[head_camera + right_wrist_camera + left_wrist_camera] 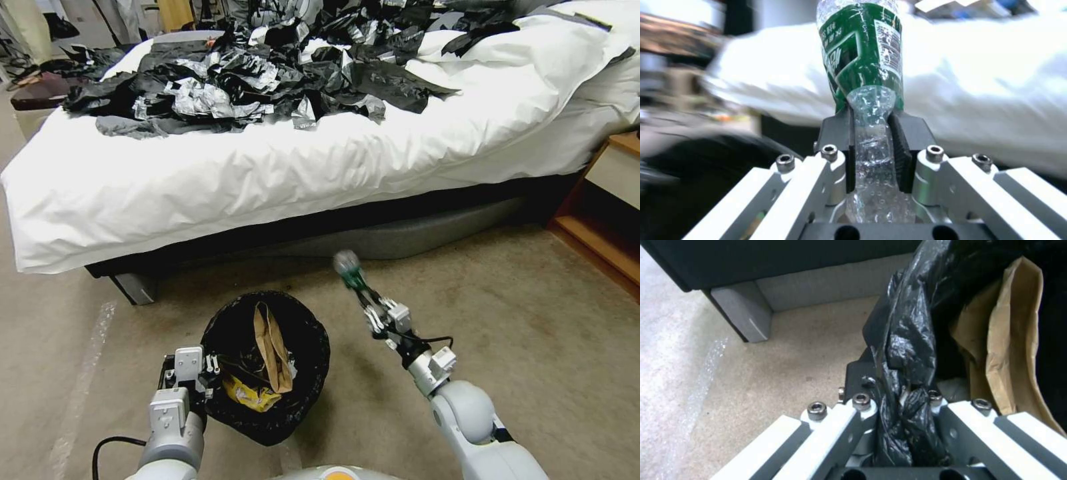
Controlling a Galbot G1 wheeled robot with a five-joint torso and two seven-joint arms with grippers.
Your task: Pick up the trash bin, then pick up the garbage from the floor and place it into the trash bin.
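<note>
The trash bin [313, 373], lined with a glossy black bag, hangs above the carpet at lower centre. My left gripper [200, 383] is shut on its rim and bag [907, 350] at the left side. Inside lie a brown paper scrap [272, 347] [1018, 340] and a yellow wrapper [250, 397]. My right gripper [365, 297] [872, 133] is shut on a crushed clear plastic bottle with a green label [348, 267] [865, 56]. It holds the bottle up in the air, to the right of the bin and a little beyond its rim.
A bed [280, 167] with a white duvet spans the back, strewn with black-and-silver plastic sheets [253, 80]. Its grey leg [137, 288] [744, 311] stands just beyond the bin. A wooden nightstand [607, 213] is at the right. Bare carpet [533, 320] lies to the right.
</note>
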